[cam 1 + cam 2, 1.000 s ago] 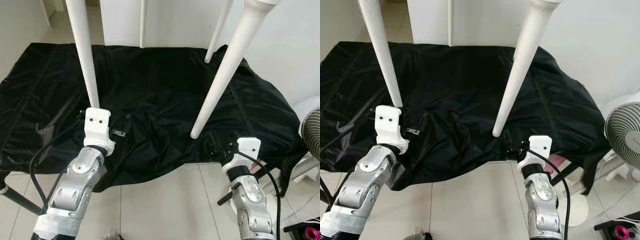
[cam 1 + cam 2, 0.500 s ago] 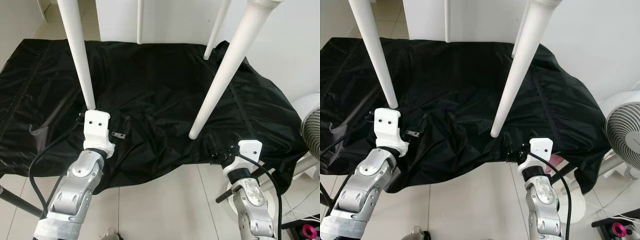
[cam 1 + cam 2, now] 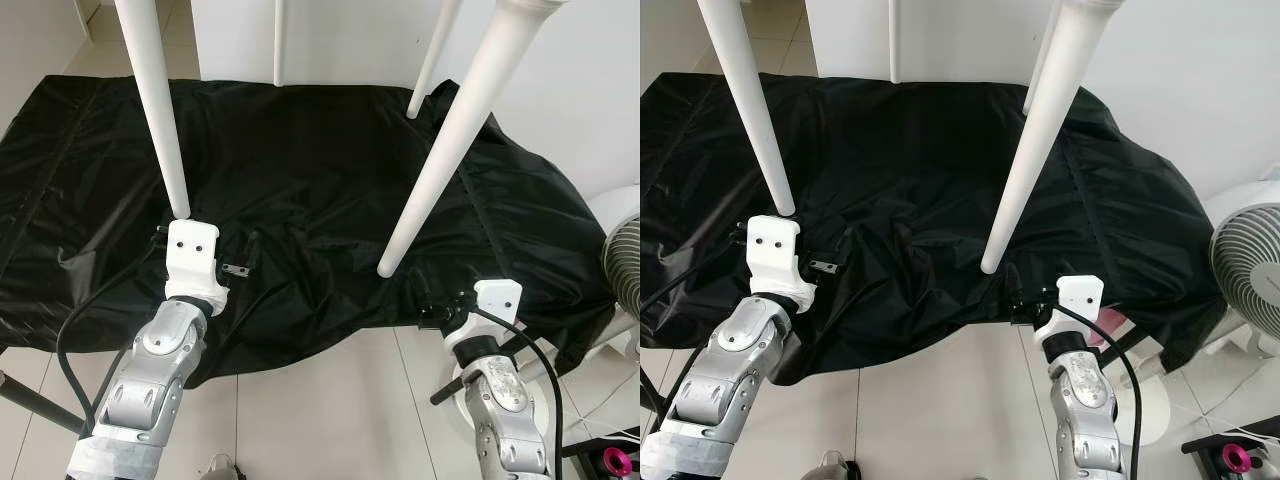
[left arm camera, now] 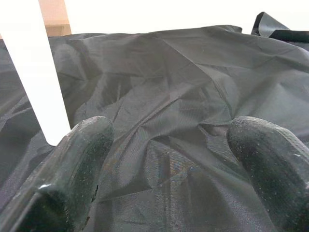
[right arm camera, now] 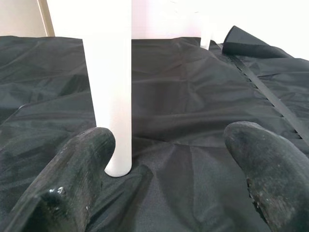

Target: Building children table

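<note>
Beside white legs (image 3: 428,176), both tools (image 4: 169,159) gape empty.

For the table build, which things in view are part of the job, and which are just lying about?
Part of the job:
- near-left table leg
- near-right table leg
- two far table legs
- black cloth the legs stand on
- left gripper, open
- right gripper, open

Lying about:
- fan
- pink-tipped object on the floor

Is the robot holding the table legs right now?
No. Both the left gripper and right gripper are open over the black cloth, near the white table legs, gripping nothing.
</note>
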Controlling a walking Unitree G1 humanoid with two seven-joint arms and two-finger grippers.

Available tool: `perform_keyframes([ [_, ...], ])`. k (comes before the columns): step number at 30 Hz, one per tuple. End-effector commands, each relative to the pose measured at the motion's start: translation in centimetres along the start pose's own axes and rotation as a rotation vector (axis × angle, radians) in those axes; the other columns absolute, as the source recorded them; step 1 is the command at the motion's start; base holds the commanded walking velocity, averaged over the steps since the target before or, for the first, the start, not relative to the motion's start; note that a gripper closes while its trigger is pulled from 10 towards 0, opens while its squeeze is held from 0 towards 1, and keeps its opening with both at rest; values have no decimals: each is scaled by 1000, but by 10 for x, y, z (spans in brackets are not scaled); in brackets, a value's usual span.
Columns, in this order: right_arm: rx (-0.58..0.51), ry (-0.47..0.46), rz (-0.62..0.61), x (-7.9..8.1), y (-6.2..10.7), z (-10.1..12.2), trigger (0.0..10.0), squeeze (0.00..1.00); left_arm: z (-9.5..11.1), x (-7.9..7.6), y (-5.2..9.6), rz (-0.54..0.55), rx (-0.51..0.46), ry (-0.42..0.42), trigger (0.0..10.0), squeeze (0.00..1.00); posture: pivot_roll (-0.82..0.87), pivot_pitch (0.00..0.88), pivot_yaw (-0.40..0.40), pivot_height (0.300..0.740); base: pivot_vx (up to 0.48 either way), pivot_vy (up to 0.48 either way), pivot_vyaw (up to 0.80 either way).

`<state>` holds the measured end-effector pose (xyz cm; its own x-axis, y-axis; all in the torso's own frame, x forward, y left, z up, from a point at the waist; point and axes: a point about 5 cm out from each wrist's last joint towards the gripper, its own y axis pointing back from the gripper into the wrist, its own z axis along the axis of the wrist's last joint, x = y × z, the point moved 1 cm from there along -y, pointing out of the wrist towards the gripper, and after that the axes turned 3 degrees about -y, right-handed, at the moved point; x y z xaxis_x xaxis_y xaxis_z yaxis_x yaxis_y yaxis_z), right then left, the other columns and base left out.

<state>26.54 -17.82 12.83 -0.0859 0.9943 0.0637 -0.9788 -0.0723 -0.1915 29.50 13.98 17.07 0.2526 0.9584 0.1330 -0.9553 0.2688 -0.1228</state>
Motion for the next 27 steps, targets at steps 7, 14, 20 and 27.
perform_keyframes([
  [7,-7,7,-8,-6,1,1,10000,0,-1,-2,3,-24,-5,-6,10000,0,59,113,-83,740,0,0,0],
  [14,-9,10,-4,-5,1,1,10000,0,-1,-2,4,-22,-6,-8,10000,0,60,115,-85,740,0,0,0],
  [20,-10,10,-1,-5,2,1,10000,0,-1,-1,5,-21,-6,-11,10000,0,61,115,-85,740,0,0,0],
  [27,-9,9,0,-5,2,1,10000,0,-1,-1,5,-20,-8,-11,10000,0,61,115,-85,740,0,0,0],
])
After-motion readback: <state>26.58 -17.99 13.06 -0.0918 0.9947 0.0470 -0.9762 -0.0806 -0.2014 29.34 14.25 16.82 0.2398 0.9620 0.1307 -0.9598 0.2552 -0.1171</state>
